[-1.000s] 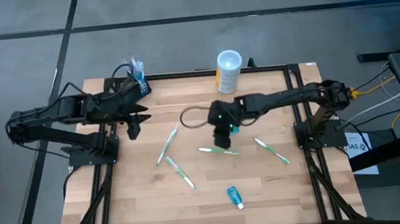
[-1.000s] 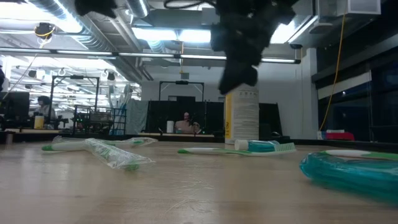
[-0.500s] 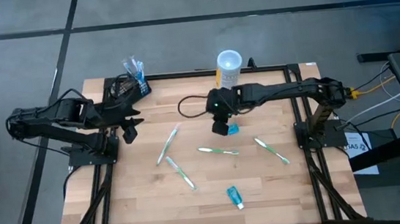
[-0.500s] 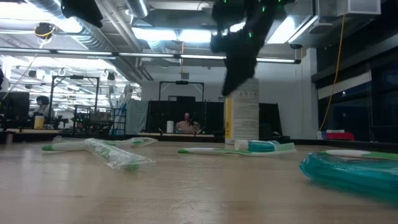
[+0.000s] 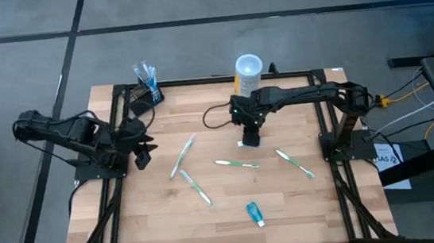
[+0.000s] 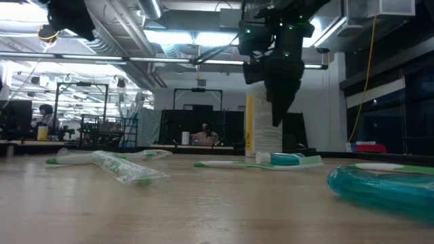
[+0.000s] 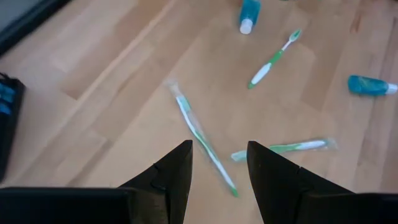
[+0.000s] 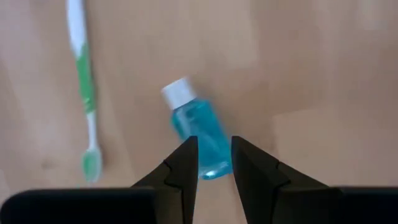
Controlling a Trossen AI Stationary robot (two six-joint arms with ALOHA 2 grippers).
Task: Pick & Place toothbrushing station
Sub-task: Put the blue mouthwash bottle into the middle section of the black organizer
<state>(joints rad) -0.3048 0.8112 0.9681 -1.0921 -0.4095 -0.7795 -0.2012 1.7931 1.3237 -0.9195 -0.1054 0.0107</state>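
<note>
The small black rectangular holder block (image 5: pixel 143 96) holds upright toothbrushes at the desk's (image 5: pixel 163 222) far-left corner. It sits well apart from both claws. The right claw (image 5: pixel 250 141), parted and empty, hangs above a small clear blue bottle (image 8: pixel 200 139); the left claw (image 5: pixel 142 155) is parted, empty.

pale wood table (image 5: pixel 154 215), matt, visible grain; glossy translucent blue plastic bottle (image 8: pixel 200 138); crinkly clear-wrapped toothbrush (image 7: pixel 202 142).

Parted fingers (image 8: pixel 180 171) above blue bottle (image 8: pixel 200 137), toothbrush (image 8: pixel 84 93) alongside.
</note>
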